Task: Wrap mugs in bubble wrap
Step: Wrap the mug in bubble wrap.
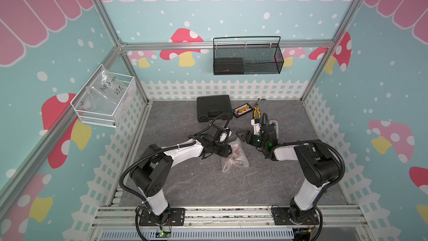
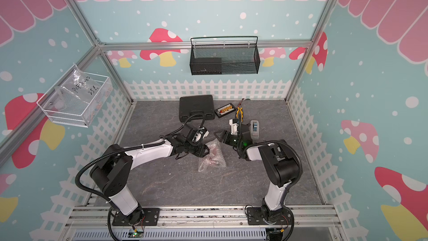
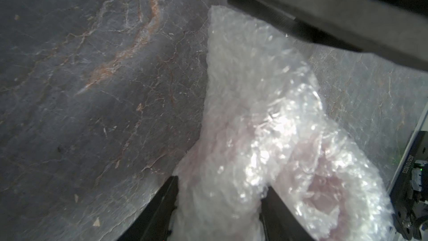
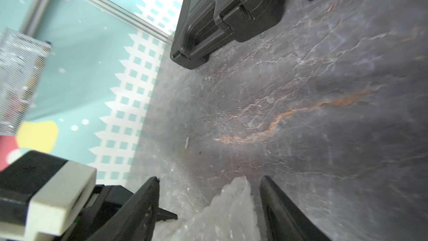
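Handwriting on the clear plastic bag [image 2: 78, 86] inside the white wire basket [image 2: 69, 118] reads "PCF 8-02" and "25". Embossed lettering on the black case [image 4: 231, 12] is illegible.

Both arms reach inward, grippers close together, tips facing.
Left arm [image 1: 183, 151] stretched low; left gripper [image 3: 220, 184] jaws partly apart, grip unclear. Right arm [image 1: 286, 151] folded at the elbow; right gripper [image 4: 209, 179] jaws wide apart.

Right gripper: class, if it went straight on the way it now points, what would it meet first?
Probably the bubble wrap: its crumpled peak stands between the right gripper's open fingers. Beyond lies bare tabletop, though depth is unclear.
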